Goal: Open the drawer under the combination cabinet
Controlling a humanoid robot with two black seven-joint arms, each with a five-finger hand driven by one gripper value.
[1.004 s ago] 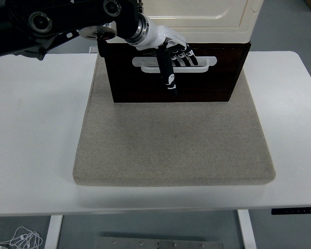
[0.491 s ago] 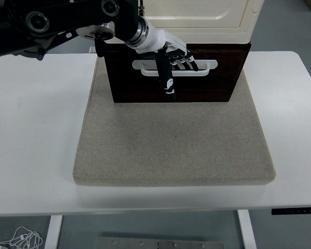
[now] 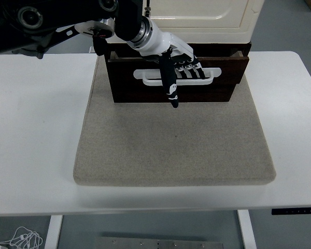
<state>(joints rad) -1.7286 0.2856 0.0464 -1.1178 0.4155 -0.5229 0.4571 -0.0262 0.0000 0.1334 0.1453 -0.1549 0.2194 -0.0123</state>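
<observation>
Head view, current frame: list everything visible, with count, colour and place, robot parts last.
Table: one, white, fills the frame.
Mat: one, beige-grey, centre of table.
Cabinet: one, cream, at mat's far edge, above the drawer.
Drawer: one, dark brown, under cabinet, slightly pulled out.
Handle: one, white, on drawer front.
Cable: one, white, on floor, bottom left.
Left arm: one, black, from top left.
Left hand: one, white and black, fingers hooked through the handle.

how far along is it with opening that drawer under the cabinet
Partly done. The left hand has its fingers hooked through the white handle, and the dark drawer front already stands out a little from the cabinet base, with a gap showing along its top edge. In hand: the pull toward the near edge. Left: drawing it out over the grey mat.
</observation>
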